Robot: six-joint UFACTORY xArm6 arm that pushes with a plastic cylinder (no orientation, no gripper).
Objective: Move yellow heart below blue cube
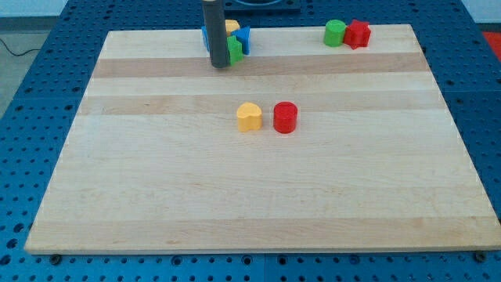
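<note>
My tip (220,66) rests at the view's top of the wooden board (156,196), hard against a tight cluster where a blue block (243,37), seemingly the cube though the rod hides much of it, sits with a green block (235,52) and a yellow block (232,26). There are no jaws to read. The yellow heart (249,117) waits mid-board, just beside the red cylinder (285,117). Any sweep could scatter the cluster, or nudge the cylinder along with the heart.

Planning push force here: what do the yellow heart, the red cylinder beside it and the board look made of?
Yellow heart: looks like painted wood or plastic, smooth, evenly coloured; cannot tell which. Red cylinder: same look, slight sheen on top. Board: light wood, visible grain and plank bands, matte finish.
</note>
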